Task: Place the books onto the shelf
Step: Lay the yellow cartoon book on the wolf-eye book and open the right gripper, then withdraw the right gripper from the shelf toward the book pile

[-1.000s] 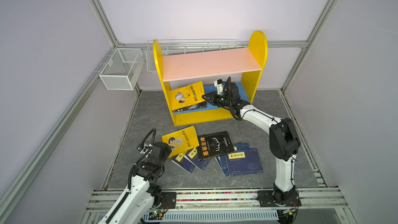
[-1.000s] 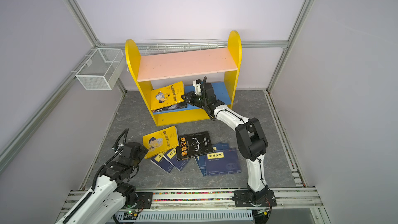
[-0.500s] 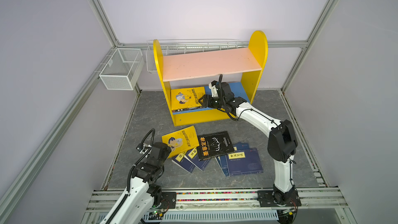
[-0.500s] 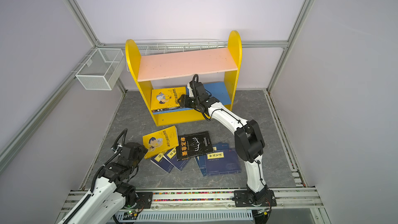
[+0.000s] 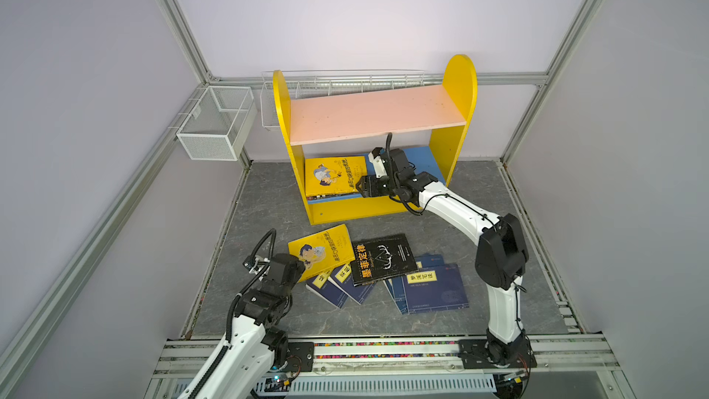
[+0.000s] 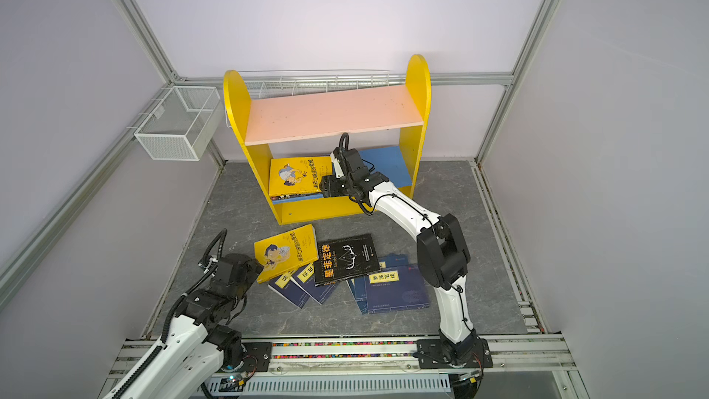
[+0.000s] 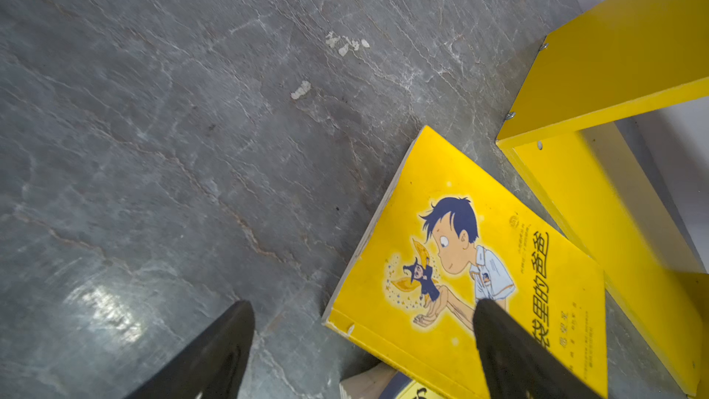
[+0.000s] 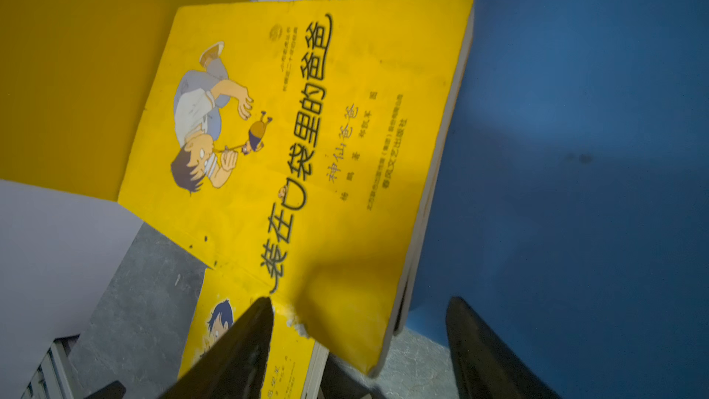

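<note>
Withdraw step: right gripper jaws apart at shelved yellow book corner, low in shelf
Back straight out, don't snag cover; left gripper jaws apart by floor yellow book

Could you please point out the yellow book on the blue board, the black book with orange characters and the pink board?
yellow book on the blue board [image 5: 333, 176]: in a top view, cover's middle.
black book [image 5: 385, 259]: in a top view, cover's middle.
pink board [image 5: 376, 113]: in a top view, bare middle.
</note>
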### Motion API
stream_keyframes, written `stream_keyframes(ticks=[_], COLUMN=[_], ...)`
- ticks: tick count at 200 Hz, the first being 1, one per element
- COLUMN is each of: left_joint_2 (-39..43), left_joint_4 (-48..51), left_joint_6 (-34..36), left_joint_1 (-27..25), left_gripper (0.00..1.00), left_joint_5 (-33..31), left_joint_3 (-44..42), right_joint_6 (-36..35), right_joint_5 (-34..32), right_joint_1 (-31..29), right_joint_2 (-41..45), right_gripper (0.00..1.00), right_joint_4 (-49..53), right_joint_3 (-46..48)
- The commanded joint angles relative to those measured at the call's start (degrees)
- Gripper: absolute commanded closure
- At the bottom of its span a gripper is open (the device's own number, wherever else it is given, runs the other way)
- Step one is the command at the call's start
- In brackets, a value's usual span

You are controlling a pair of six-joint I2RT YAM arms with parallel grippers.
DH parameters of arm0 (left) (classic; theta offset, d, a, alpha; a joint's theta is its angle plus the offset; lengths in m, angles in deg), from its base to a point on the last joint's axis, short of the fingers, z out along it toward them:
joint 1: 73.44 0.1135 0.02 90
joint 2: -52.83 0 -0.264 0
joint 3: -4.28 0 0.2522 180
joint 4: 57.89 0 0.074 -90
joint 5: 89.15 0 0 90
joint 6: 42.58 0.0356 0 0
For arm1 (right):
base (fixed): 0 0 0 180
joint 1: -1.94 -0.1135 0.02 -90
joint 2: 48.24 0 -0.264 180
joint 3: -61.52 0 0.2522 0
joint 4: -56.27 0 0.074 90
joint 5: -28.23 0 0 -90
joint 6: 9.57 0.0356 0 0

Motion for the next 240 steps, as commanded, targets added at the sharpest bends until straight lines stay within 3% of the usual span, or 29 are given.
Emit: stream_keyframes(ticks=[1, 75, 160, 240], left_joint_2=[-0.21, -0.38, -0.53, -0.71], left_joint_4=[0.15, 0.27, 0.58, 0.40], left_joint_6=[0.63, 0.60, 0.30, 0.22], left_joint_1=[0.23, 0.29, 0.22, 0.28], left_gripper=[0.10, 0.10, 0.10, 0.10], left_joint_5=[-0.75, -0.71, -0.92, -0.83], left_joint_3=[0.67, 0.75, 0.85, 0.74], right_joint_6=[-5.79, -12.23, -19.73, -20.22], right_joint_5=[2.85, 0.23, 1.98, 4.41], right_joint_1=[-0.33, -0.30, -0.27, -0.37], right_joint_2=[3.42, -1.44, -5.74, -7.93], right_gripper=[0.26, 0.30, 0.38, 0.57], right_joint_4=[-0.81, 3.89, 8.27, 9.54], right_joint_3=[2.54, -1.15, -7.75, -11.46])
